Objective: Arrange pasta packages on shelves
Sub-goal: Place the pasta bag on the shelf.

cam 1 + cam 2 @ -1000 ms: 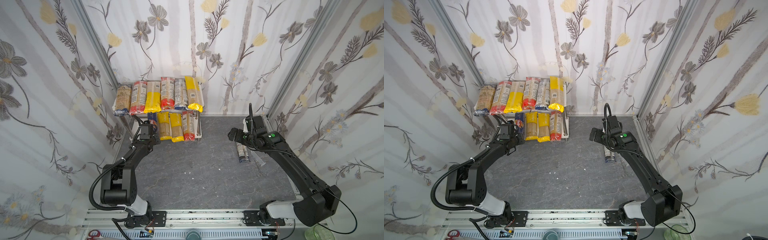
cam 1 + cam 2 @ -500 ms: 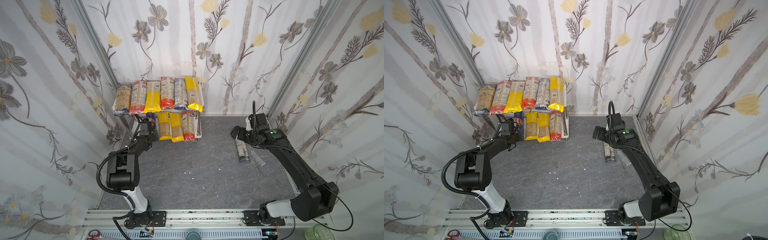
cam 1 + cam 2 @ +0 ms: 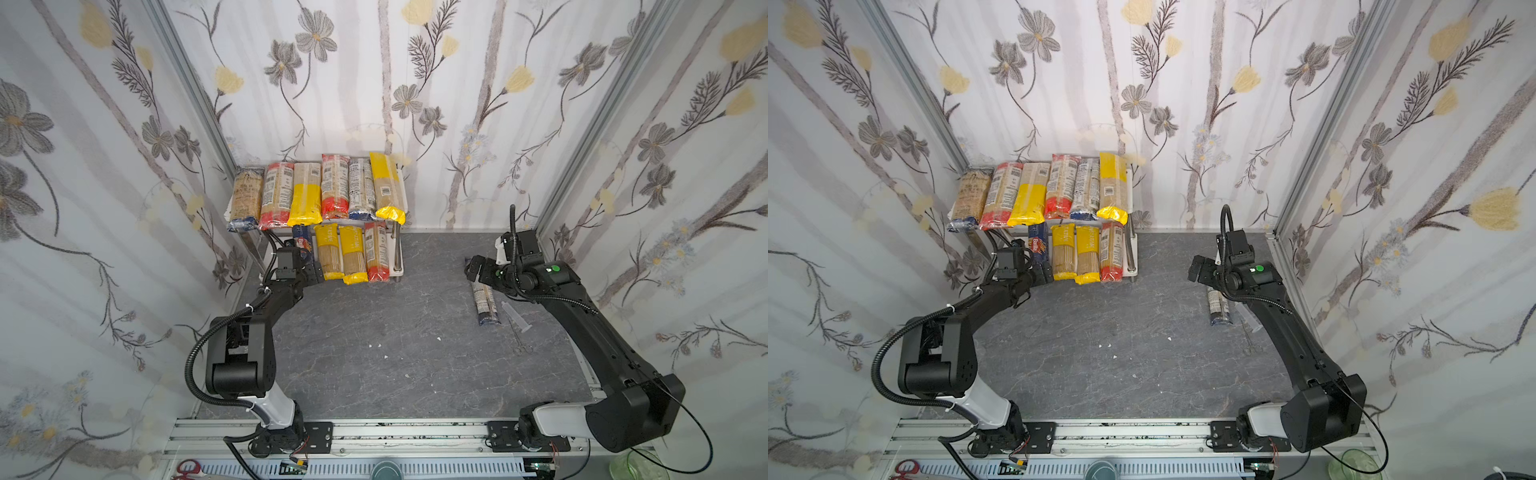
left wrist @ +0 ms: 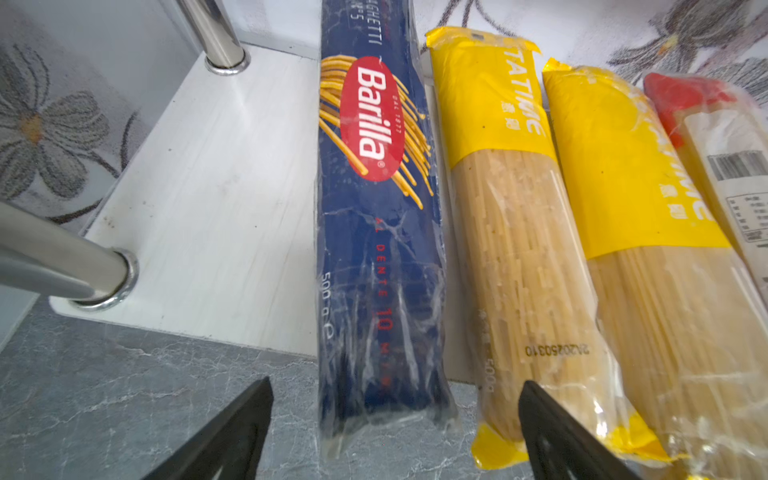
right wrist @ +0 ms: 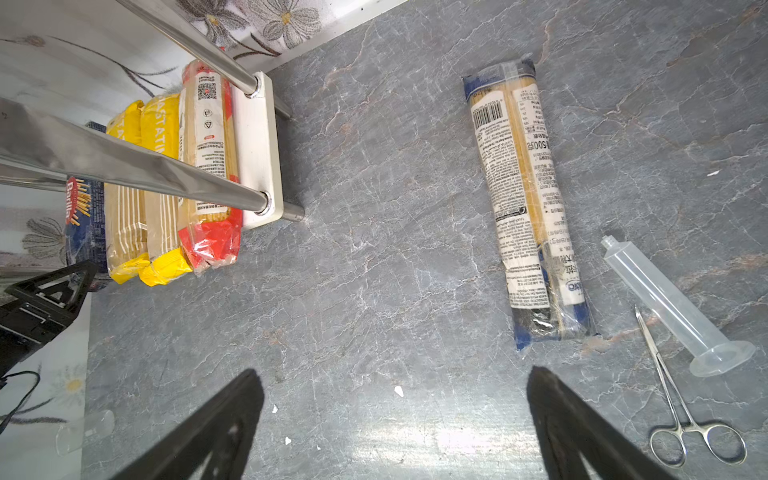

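Observation:
The shelves (image 3: 401,188) stand at the back left, a white two-tier rack on metal posts. Several pasta packages (image 3: 320,191) lie side by side on the upper board. On the lower board (image 4: 216,187) lie a dark blue package (image 4: 374,249), two yellow ones (image 4: 519,232) and a red-ended one (image 3: 377,257). My left gripper (image 4: 395,382) is open, its fingers on either side of the blue package's near end, apart from it. One more package (image 5: 528,199) lies flat on the table at the right. My right gripper (image 5: 394,371) hangs open over bare table beside it.
A clear plastic syringe (image 5: 673,307) and small metal scissors (image 5: 681,415) lie just right of the loose package. Floral walls close in at the back and on both sides. White crumbs (image 3: 378,345) dot the grey tabletop. Red-handled scissors (image 3: 187,471) rest by the front rail.
My left gripper has opened and let go of the blue package, which now lies on the lower shelf. The right gripper has shifted slightly to the right.

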Motion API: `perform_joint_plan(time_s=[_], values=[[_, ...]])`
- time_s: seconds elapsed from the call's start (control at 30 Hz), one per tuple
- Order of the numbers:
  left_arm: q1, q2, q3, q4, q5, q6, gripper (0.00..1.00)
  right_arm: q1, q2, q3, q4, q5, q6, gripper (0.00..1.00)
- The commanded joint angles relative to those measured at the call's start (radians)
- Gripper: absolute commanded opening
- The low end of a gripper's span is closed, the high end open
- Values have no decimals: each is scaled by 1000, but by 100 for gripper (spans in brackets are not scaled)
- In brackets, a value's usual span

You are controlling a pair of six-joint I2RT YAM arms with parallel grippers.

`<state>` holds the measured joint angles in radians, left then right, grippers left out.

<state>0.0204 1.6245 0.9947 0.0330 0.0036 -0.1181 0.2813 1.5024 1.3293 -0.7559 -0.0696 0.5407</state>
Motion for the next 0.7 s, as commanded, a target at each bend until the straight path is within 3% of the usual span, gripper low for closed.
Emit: perform_joint_plan(time_s=[0.0, 0.33, 0.67], values=[[1, -38, -25, 18, 16, -32, 95, 2, -17, -8, 8, -1, -5, 100], [-31, -205, -146, -37, 27, -143, 97, 11, -126, -106, -11, -1, -5, 100], [-207, -446, -289, -124, -7, -324, 98, 22, -271, -215, -40, 10, 2, 100]])
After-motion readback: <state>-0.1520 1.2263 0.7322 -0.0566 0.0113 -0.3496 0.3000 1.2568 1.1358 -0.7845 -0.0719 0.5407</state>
